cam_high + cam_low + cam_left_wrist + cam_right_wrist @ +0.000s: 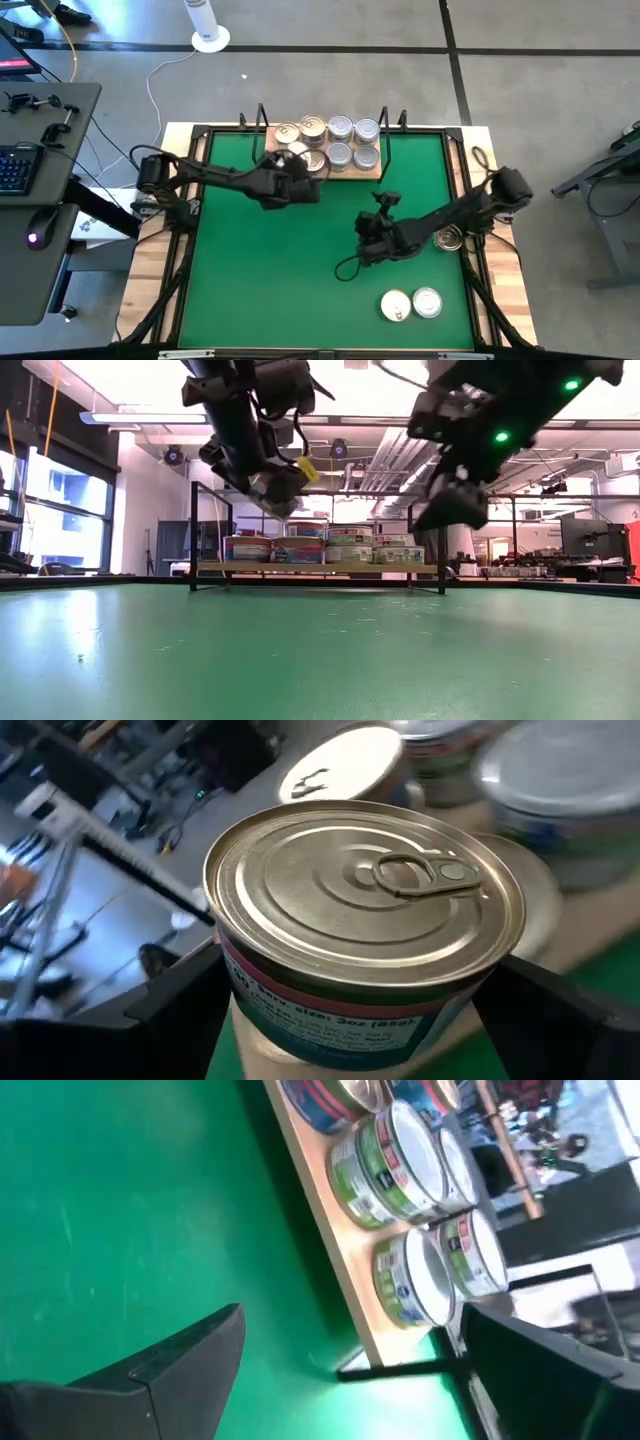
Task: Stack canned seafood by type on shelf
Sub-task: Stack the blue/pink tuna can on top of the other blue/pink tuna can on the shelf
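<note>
Green mat (300,660) filled the low view's foreground: flat, matte, faintly speckled, covering most of the table. At its far edge sat the shelf (330,172), a light tan wooden board with thin black uprights, already carrying a double row of flat round tins (340,129), gold lids on its left half, silver-grey on its right.

Left gripper (300,170) hung above the shelf's near-left corner, jaws spread wide around a gold-lidded can (365,910), pull-tab up, axis upright. Can looked off the board; its slot probably lay just ahead and below, among the gold ones, so left arm was nearer.

Right gripper (375,230) hovered mid-mat, jaws apart, holding nothing, facing the shelf.

Three loose cans (412,303) remained near the right side: two at the front, one beside the right arm.
</note>
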Tool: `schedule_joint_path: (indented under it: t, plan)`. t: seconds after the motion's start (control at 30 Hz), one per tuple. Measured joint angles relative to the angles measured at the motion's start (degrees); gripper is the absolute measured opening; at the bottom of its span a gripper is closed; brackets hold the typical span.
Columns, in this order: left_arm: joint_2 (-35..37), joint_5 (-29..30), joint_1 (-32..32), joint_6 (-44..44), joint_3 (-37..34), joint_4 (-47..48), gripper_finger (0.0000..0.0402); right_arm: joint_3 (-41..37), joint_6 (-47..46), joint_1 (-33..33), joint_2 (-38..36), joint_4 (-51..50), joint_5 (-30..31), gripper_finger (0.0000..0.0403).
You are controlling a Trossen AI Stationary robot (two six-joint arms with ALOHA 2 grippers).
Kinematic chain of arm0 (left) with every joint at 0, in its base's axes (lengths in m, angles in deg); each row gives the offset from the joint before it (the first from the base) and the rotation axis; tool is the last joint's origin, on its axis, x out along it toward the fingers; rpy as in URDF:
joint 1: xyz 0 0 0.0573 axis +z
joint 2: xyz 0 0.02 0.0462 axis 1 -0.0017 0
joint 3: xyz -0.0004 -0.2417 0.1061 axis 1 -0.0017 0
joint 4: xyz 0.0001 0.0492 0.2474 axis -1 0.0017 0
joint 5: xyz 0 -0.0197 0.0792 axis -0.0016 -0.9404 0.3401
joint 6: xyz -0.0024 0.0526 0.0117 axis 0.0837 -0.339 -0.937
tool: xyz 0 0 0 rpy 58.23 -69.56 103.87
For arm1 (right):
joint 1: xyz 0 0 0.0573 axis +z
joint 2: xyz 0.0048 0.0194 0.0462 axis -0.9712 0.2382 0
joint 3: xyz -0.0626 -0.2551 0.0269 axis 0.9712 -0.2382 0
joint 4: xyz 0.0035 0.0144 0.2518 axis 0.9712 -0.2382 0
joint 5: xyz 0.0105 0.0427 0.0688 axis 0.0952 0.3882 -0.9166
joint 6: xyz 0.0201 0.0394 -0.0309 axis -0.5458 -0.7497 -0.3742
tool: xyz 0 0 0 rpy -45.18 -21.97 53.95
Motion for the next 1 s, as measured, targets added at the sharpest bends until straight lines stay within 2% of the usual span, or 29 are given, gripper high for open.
schedule_joint_path:
  t: [0.1, 0.17, 0.27, 0.37, 0.43, 0.53, 0.63, 0.73, 0.83, 1.0]
  plan:
    - [1.68, -0.50, -1.55, -3.58, -4.04, -6.69, 0.0355, -5.06, 2.07, 0.44, -5.80, 3.07, -2.05, 0.0366]
    - [3.05, -1.46, -2.11, -5.19, -7.41, -11.93, 0.0355, -9.22, 5.30, 0.46, -10.26, 9.34, -4.46, 0.0366]
    - [5.56, -3.80, -3.61, -8.02, -12.19, -21.34, 0.0355, -16.74, 15.91, 0.43, -16.22, 26.78, -10.50, 0.0366]
    - [8.44, -8.51, -5.98, -12.37, -15.63, -29.36, 0.0355, -24.39, 30.47, 0.10, -19.61, 49.54, -22.22, 0.0366]
    - [10.31, -12.95, -7.32, -14.29, -17.25, -32.65, 0.0355, -28.31, 39.61, -0.38, -20.02, 62.67, -30.84, 0.0366]
    - [12.84, -17.41, -9.03, -14.49, -19.03, -35.41, 0.0355, -30.43, 53.58, -1.21, -18.55, 73.68, -37.10, 0.0366]
    - [15.19, -19.42, -10.29, -14.44, -20.85, -38.15, 0.0355, -28.42, 66.59, -2.19, -16.00, 74.64, -36.91, 0.0366]
    - [16.96, -22.79, -10.82, -13.97, -22.48, -40.24, 0.0355, -24.24, 76.65, -3.74, -12.69, 75.21, -32.51, 0.0366]
    - [18.40, -25.67, -10.81, -13.88, -24.75, -44.65, 0.0355, -19.02, 82.44, -5.31, -9.47, 75.97, -26.77, 0.0366]
    - [19.96, -26.95, -10.31, -12.30, -27.13, -47.61, 0.0355, -12.30, 89.68, -6.93, -4.82, 74.09, -27.54, 0.0366]
